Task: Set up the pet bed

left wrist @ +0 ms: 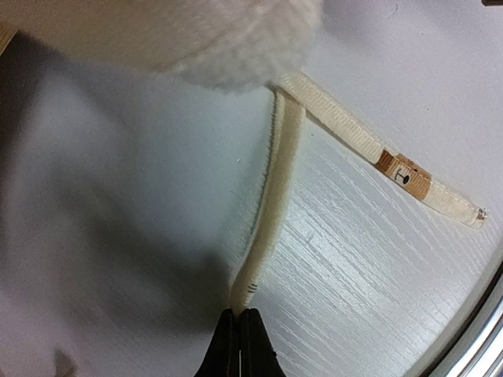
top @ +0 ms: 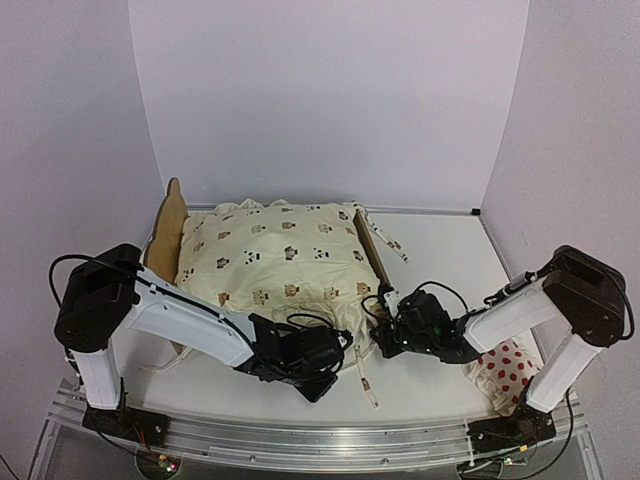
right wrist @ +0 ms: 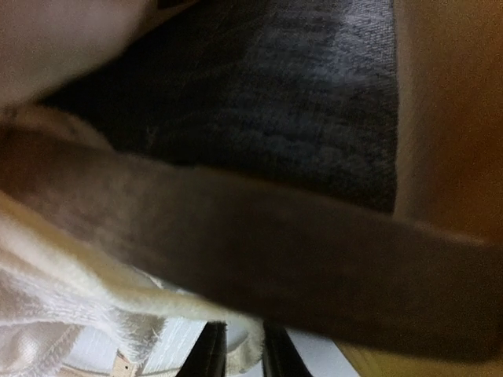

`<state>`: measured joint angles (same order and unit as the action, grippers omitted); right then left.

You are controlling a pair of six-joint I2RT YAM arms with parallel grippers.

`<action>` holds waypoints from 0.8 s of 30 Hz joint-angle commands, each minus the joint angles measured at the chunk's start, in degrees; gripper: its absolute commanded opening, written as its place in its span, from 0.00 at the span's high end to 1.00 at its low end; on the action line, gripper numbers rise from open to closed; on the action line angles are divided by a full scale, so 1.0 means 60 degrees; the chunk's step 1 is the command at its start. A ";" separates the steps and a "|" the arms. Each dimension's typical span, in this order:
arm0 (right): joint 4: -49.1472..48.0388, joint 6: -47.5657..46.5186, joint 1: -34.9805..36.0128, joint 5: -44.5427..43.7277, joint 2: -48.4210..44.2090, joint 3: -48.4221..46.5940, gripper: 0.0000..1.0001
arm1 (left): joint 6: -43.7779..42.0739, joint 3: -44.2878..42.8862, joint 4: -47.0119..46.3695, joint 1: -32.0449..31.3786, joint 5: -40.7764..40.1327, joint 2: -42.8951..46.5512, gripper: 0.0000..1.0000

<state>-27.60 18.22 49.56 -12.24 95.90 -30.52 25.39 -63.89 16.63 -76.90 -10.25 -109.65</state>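
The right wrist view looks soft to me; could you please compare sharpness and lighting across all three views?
Right wrist view: close and blurred, the wooden rail dark and smeared, the grey base dim. Left wrist view: the strap sharp, the cushion above soft, a shadow on the table at left. Top view: evenly lit, sharp.

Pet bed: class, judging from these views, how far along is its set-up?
Done: the cushion lies in the pet bed. In hand: the left claw pinches a tie; the right claw is still closing, beside the wooden rail. Left: probably tidying the ties and adding the dotted pillow, lying on the table.
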 commanded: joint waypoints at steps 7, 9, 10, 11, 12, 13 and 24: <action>-0.0121 0.0251 0.0004 0.0076 -0.1094 0.0529 1.00 | -0.0011 -0.0241 0.0472 -0.0010 0.0479 0.0851 1.00; 0.0102 0.0195 0.0014 0.0300 -0.1443 0.0582 1.00 | -0.0070 -0.0497 0.0572 -0.0077 0.0511 0.0887 1.00; 0.0241 0.0148 0.0006 0.0412 -0.1576 0.0581 1.00 | -0.0124 -0.0716 0.0628 -0.0119 0.0527 0.0864 1.00; 0.0395 0.0116 0.0011 0.0479 -0.1721 0.0575 1.00 | -0.0168 -0.0889 0.0679 -0.0143 0.0565 0.0842 1.00; 0.0534 0.0097 0.0020 0.0518 -0.1865 0.0582 1.00 | -0.0219 -0.1038 0.0708 -0.0170 0.0607 0.0805 1.00; 0.0671 0.0083 0.0026 0.0539 -0.2025 0.0597 1.00 | -0.0261 -0.1186 0.0743 -0.0192 0.0638 0.0766 1.00; 0.1561 -0.0015 0.0032 0.0803 -0.3217 0.0755 1.00 | -0.0767 -0.3134 0.0728 -0.0098 0.0185 -0.0165 1.00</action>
<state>-20.52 18.75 49.54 -8.90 78.93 -26.33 23.03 -77.20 21.03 -78.05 -7.55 -108.10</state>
